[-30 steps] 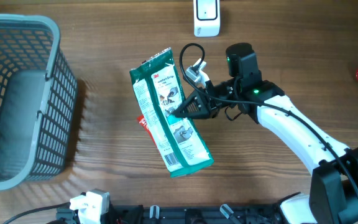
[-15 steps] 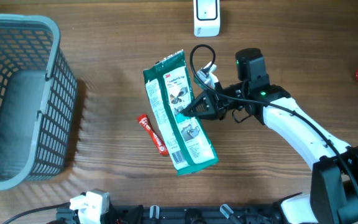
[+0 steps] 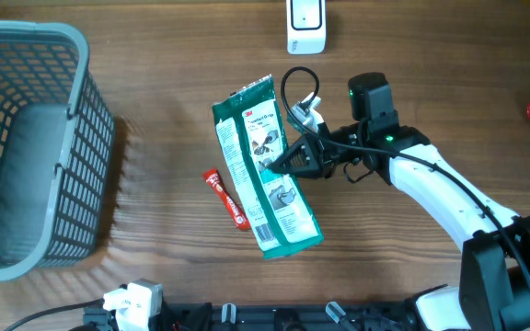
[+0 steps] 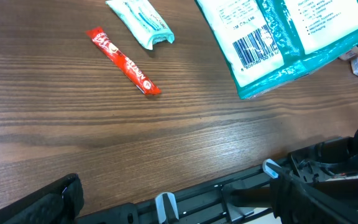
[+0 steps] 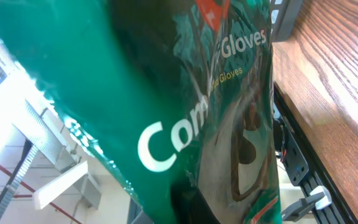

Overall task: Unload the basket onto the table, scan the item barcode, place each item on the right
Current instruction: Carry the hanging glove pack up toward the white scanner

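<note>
Step in hand: the right hand is carrying the glove package for scanning; the presenting itself is not yet done, as far as I can judge.
Right hand: it is clenching the package's right edge about midway along, jaws shut tight on the film.
Left hand: the left hand is hovering released and grasping nothing, raised at the near edge of the counter.
Package: it is hanging tilted and appears lifted off the counter, well apart from the white scanner at the far edge.
Barcode: the barcode is showing in the left wrist view, near the package's near end, the end pointing away from the scanner.
Doing it well: the wrist is probably needing to swing that near end round, so the stripes are facing the scanner window squarely and the film is staying flat.
Risk: with only 1 thin edge pinched, the bag is likely sagging or twisting during a fast turn.
Clutter: 1 red snack stick and 1 pale packet are lying below the package; the basket is standing at the left.
</note>
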Action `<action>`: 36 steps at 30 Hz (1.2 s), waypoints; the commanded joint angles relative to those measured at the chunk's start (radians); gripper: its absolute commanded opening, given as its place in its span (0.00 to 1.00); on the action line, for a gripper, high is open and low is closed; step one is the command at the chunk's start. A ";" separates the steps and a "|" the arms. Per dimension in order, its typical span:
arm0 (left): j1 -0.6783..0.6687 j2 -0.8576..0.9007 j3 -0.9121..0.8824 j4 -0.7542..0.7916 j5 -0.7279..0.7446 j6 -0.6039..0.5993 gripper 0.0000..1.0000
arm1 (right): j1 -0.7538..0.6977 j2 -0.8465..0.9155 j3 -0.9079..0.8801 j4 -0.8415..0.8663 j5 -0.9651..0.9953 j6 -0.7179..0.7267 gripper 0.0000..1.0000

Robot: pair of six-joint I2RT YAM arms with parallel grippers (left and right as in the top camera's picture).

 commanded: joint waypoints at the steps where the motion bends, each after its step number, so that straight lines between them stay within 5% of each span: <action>1: -0.001 -0.003 0.000 0.002 0.002 -0.002 1.00 | -0.023 0.008 -0.007 -0.002 -0.064 -0.022 0.04; 6: -0.001 -0.003 0.000 0.002 0.002 -0.002 1.00 | -0.051 0.008 -0.007 0.107 -0.051 -0.266 0.04; 8: -0.001 -0.003 0.000 0.002 0.002 -0.002 1.00 | -0.054 0.008 -0.007 0.243 -0.020 -0.248 0.05; 12: -0.001 -0.003 0.000 0.002 0.001 -0.002 1.00 | -0.054 0.007 -0.007 0.937 -0.064 0.093 0.05; 15: -0.001 -0.003 0.000 0.002 0.001 -0.002 1.00 | -0.054 0.008 -0.005 1.310 -0.044 0.130 0.05; 17: -0.001 -0.003 0.000 0.002 0.002 -0.002 1.00 | -0.054 0.012 -0.005 1.234 0.006 0.036 0.05; 22: -0.001 -0.003 0.000 0.002 0.001 -0.002 1.00 | -0.053 0.033 -0.005 0.680 0.280 -0.307 0.05; 27: -0.001 -0.003 0.000 0.002 0.001 -0.002 1.00 | -0.046 0.033 0.034 0.379 0.546 -0.554 0.05; 36: -0.001 -0.003 0.000 0.002 0.002 -0.002 1.00 | 0.077 0.033 0.347 -0.257 1.033 -1.012 0.05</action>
